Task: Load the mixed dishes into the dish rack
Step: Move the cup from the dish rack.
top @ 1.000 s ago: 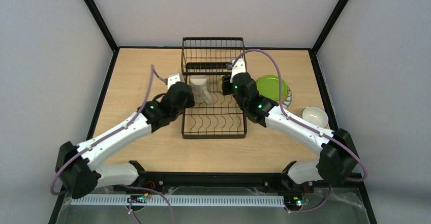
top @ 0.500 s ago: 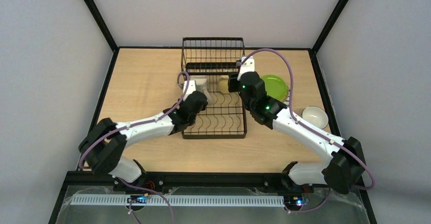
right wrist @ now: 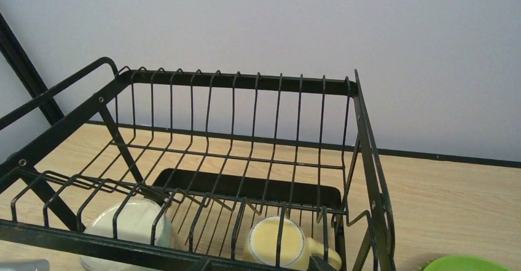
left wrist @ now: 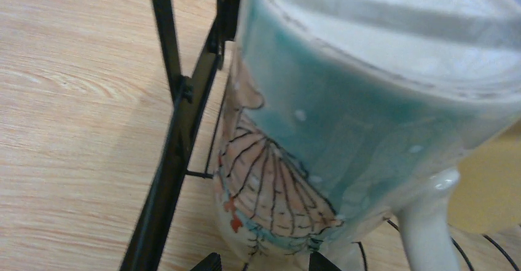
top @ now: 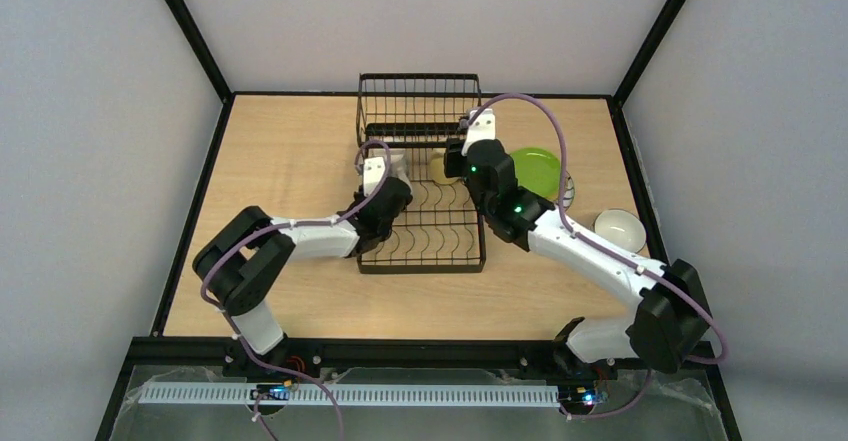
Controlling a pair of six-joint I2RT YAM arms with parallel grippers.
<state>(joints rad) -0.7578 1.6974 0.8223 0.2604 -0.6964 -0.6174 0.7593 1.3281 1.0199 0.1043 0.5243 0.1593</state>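
The black wire dish rack (top: 420, 261) stands mid-table. The blue-patterned mug (top: 394, 160) sits in its back-left part and fills the left wrist view (left wrist: 344, 129). My left gripper (top: 388, 179) is right at the mug. Its jaws stand apart on either side of the mug's lower end (left wrist: 267, 265), with a gap on the left. The pale yellow mug (top: 438, 168) lies in the rack's back-right part (right wrist: 276, 243). My right gripper (top: 453, 165) is open and empty just above it (right wrist: 259, 266). A lime green plate (top: 534, 171) lies right of the rack.
A striped plate rim (top: 569, 197) shows under the green plate. A cream bowl (top: 620, 229) stands at the table's right edge. The rack's raised basket (right wrist: 246, 80) rises at the back. Its left frame bar (left wrist: 178, 136) runs beside the blue-patterned mug.
The left gripper came down to the blue-patterned mug in the rack's back-left part, and the left elbow swung inward. The right gripper shifted slightly back, uncovering the pale yellow mug.
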